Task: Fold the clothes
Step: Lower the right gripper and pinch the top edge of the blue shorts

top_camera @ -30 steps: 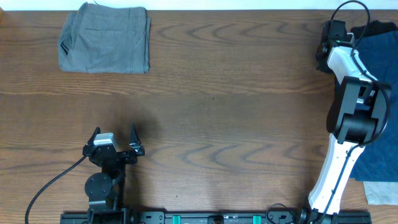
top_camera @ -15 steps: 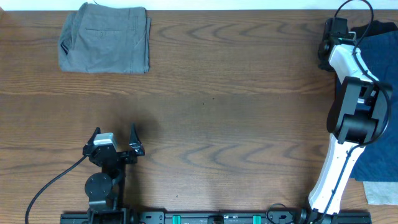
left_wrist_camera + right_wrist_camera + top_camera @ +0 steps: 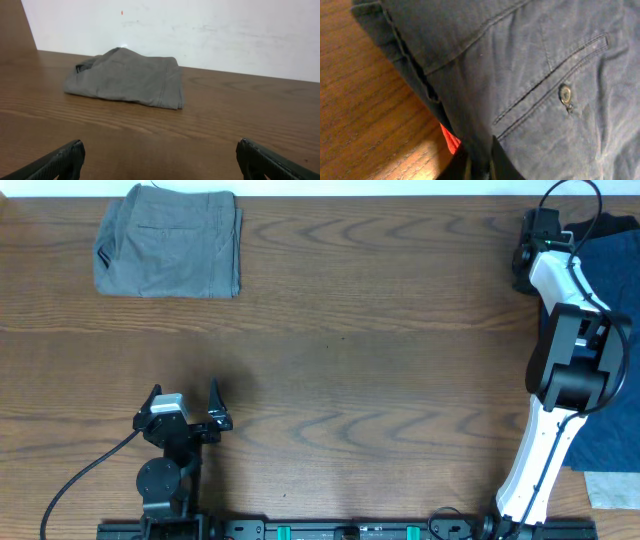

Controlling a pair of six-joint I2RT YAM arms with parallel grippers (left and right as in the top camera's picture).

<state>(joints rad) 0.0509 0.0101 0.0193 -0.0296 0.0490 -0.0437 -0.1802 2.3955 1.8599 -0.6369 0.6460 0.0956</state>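
The navy-blue shorts lie at the table's far right edge; in the right wrist view a buttoned pocket seam shows close up. My right gripper is at their left edge, and in the right wrist view its fingers are shut on a fold of the navy fabric. My left gripper is open and empty near the front left, far from the shorts. In the left wrist view its fingertips are spread wide over bare wood.
Grey-olive folded shorts lie at the back left, also in the left wrist view. A red bit shows under the navy fabric. More blue cloth and a pale grey piece lie at the front right.
My right gripper has closed at the shorts' edge. The left arm has not moved.
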